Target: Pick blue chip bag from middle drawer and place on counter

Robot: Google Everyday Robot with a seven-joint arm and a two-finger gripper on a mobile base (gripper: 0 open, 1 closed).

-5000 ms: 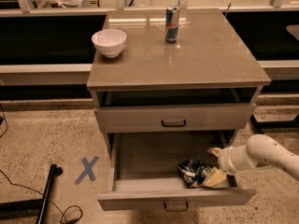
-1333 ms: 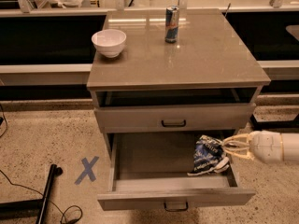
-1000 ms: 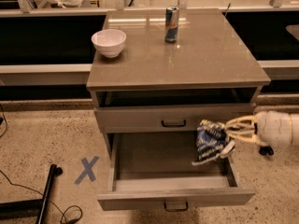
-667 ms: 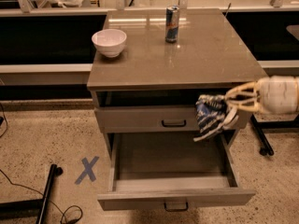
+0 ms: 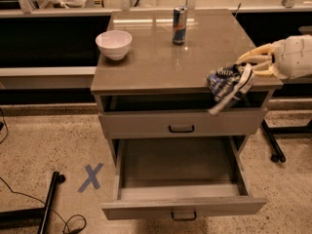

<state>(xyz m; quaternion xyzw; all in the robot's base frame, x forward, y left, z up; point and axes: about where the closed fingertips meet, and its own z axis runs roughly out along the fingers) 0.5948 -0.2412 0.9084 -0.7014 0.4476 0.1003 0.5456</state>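
Note:
My gripper (image 5: 247, 68) reaches in from the right, level with the counter's front right edge, and is shut on the blue chip bag (image 5: 225, 85). The bag hangs from the fingers (image 5: 254, 58) in front of the counter edge, above the top drawer front. The middle drawer (image 5: 183, 206) is pulled out wide below, and its tray shows nothing inside. The counter (image 5: 161, 57) is a glossy grey-brown slab on the grey cabinet.
A white bowl (image 5: 114, 44) stands on the counter's left side. A tall blue-and-silver can (image 5: 179, 25) stands at the back middle. The top drawer (image 5: 181, 123) is shut. A blue X mark (image 5: 91, 177) and a black stand leg (image 5: 48, 202) are on the floor at left.
The gripper took the bag in the drawer, lifted it out and carried it up and to the right, to counter-edge height. The drawer tray now shows nothing inside.

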